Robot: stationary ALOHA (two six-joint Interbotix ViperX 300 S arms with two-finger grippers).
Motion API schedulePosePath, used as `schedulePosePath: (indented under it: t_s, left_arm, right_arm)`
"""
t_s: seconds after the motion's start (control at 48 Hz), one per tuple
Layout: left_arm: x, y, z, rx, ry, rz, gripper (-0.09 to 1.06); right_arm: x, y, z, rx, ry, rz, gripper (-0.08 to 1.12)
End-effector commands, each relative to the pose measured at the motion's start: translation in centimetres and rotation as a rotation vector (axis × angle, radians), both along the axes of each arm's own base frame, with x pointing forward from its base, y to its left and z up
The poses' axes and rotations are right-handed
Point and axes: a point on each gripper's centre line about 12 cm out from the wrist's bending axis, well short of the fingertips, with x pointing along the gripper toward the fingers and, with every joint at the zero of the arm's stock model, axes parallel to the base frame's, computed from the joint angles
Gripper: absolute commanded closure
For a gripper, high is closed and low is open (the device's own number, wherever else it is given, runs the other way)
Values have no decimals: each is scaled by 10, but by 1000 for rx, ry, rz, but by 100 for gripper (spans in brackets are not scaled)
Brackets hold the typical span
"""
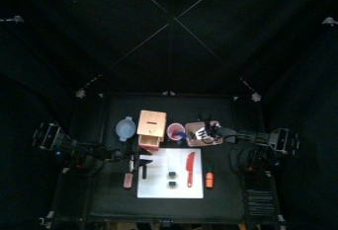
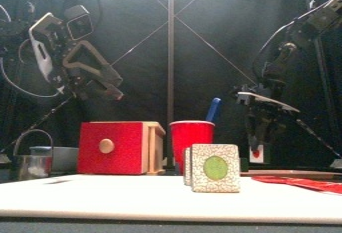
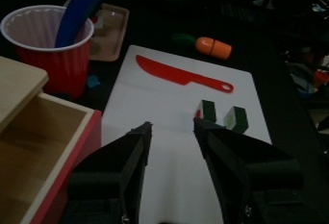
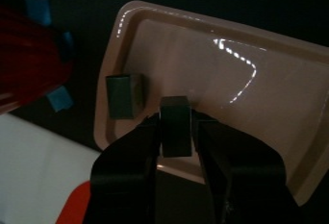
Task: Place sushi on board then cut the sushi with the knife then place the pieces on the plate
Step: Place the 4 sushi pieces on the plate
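Right end effector (image 1: 208,133) hangs over the pink tray (image 1: 193,127) at the back right of the tabletop (image 1: 93,190) in the top view. The left end effector (image 1: 142,162) is above the left part of the white cutting board (image 1: 172,196). A red knife (image 1: 192,165) lies on the board, and two sushi blocks sit toward the board's front. An orange toy (image 1: 211,180) lies just off the board's right edge. Behind the board stand a wooden box (image 1: 152,130), a red cup (image 1: 176,128) and a blue-grey bowl (image 1: 126,128).

From the front, the nearer sushi block stands on edge on the board and shows a green centre. A blue knife (image 2: 211,109) leans in the cup behind it. Both arms are raised off the tabletop.

The left wrist view shows the left jaws spread wide and empty above bare board, with the sushi blocks just beyond them.

In the right wrist view the jaws are narrow, clamped on a held piece (image 4: 176,122) of sushi over the tray's inside. A second piece (image 4: 123,93) lies on the tray just beside it. Whether the held piece touches the tray floor is hard to tell.
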Motion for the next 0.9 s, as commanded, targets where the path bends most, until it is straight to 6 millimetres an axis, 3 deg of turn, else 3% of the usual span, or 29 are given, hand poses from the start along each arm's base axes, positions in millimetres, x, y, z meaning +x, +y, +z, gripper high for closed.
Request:
schedulePosePath:
  t_s: [0.021,0.188,0.458,0.625,0.771,0.896]
  left_arm:
    - [3,-1,5,2,-18,-3,18]
    - [3,-1,4,5,-17,-6,18]
    - [0,-1,1,2,-5,-5,18]
    - [-1,0,1,1,-5,-3,18]
    - [0,0,0,0,-3,-2,18]
    - [1,-1,2,-1,-9,-1,18]
  right_arm:
    - [8,-8,5,-9,-29,-12,42]
    - [13,-10,2,-5,-35,-13,41]
    - [11,-10,-1,-9,-26,-5,23]
    - [9,-11,-2,-8,-15,-6,22]
    - [2,-8,11,-22,-13,-13,22]
    - [-8,0,34,-51,-33,-2,22]
